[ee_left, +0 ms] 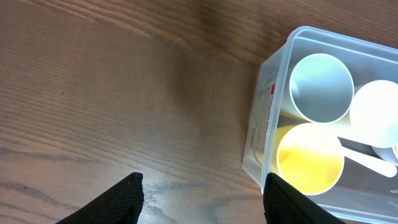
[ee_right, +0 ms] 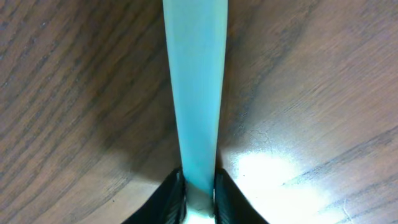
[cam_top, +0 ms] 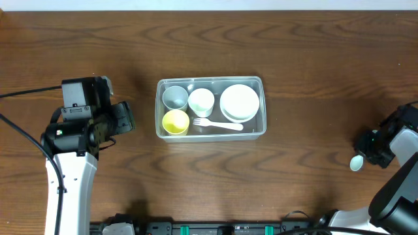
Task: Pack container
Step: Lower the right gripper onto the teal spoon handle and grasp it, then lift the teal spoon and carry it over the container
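Observation:
The clear rectangular container (cam_top: 263, 111) sits mid-table, holding a grey-blue cup (cam_top: 174, 96), a white cup (cam_top: 201, 101), a white bowl (cam_top: 239, 102), a yellow cup (cam_top: 175, 122) and a white fork (cam_top: 219, 124). My left gripper (cam_top: 128, 118) hovers left of it, open and empty; in the left wrist view this gripper (ee_left: 202, 182) is over bare wood beside the container's wall (ee_left: 264, 124). At the far right, my right gripper (cam_top: 364, 151) is low on the table, its jaws pressed on both sides of a light blue spoon's handle (ee_right: 196, 93). The spoon's bowl (cam_top: 356, 162) pokes out.
The wooden table (cam_top: 294, 39) stretches all round the container. A black cable (cam_top: 19, 130) trails at the left edge by the left arm. Dark fixtures (cam_top: 196, 228) line the front edge.

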